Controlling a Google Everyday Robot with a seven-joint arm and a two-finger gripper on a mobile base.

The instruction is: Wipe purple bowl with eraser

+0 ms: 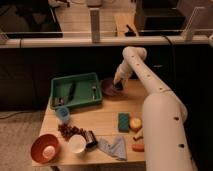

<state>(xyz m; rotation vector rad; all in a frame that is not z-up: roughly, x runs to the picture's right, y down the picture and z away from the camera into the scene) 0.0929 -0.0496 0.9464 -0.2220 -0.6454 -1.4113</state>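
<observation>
My gripper [119, 83] is at far-centre of table [107, 119], just right of green tray [75, 91]. Fingers clamped on eraser [119, 87], a small dark block, resting on right side of purple bowl [108, 86]. Bowl looks light, prob slides under pressure. Eraser seems stiff-ish; hold by sides, gentle strokes.

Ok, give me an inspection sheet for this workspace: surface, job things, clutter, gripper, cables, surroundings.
Surface: wooden table, crowded.
Job's things: purple bowl near the back edge, right of the tray; eraser, a dark block at the gripper, over the bowl.
Clutter: green tray holding tools; blue cup; grapes; orange bowl; white cup; cloth; sponge; yellow fruit.
Gripper: gripper down at the bowl's right side.
Cables: one on the floor at left, one over the rail at right.
Surroundings: white rail behind the table.
</observation>
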